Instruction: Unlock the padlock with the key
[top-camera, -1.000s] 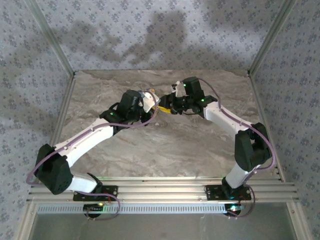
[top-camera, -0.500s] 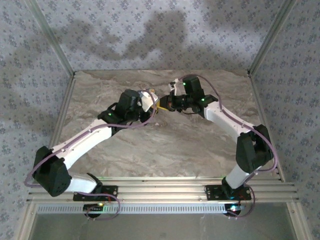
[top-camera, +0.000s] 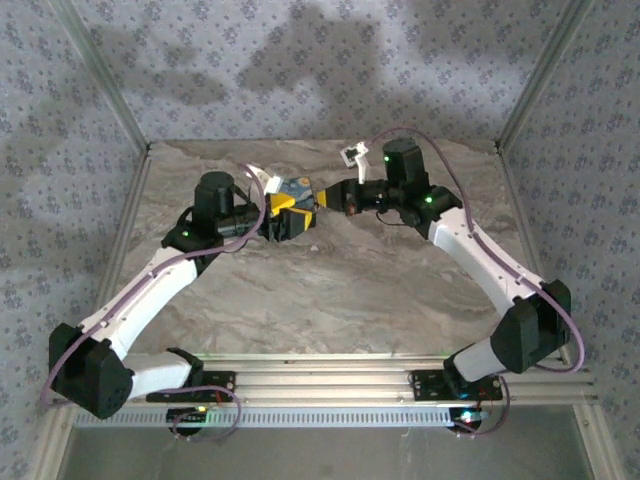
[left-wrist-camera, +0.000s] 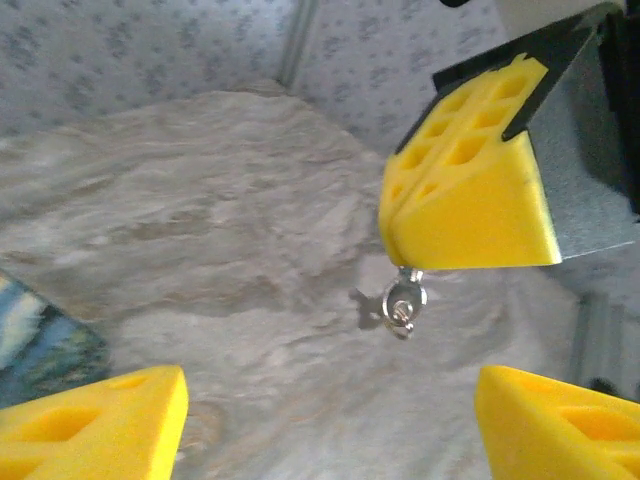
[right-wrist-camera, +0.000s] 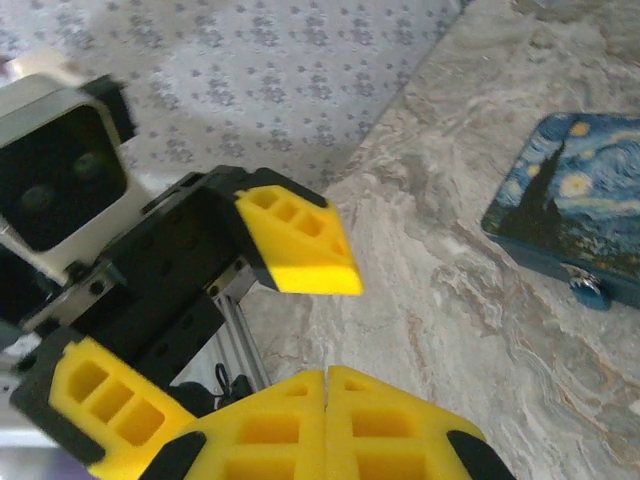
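A small silvery key (left-wrist-camera: 403, 303) hangs under the closed yellow fingertips of my right gripper (top-camera: 320, 202), which is shut on it well above the marble table. My left gripper (left-wrist-camera: 330, 430) faces it from close by, open, with nothing between its yellow fingers (left-wrist-camera: 100, 430). In the right wrist view my right gripper (right-wrist-camera: 328, 420) has its pads pressed together, and the open left fingers (right-wrist-camera: 300, 240) stand right in front. A blue painted box (right-wrist-camera: 570, 210) lies beside them; a small round metal piece (right-wrist-camera: 590, 290) on its front edge may be the padlock, too small to tell.
The blue box (top-camera: 293, 186) lies at the back middle of the marble table (top-camera: 330, 290), just behind both grippers. Patterned walls with metal frame posts (top-camera: 525, 90) close in the left, right and back sides.
My left gripper opened, let go and rose. My right gripper closed on the key, and the right arm rose.
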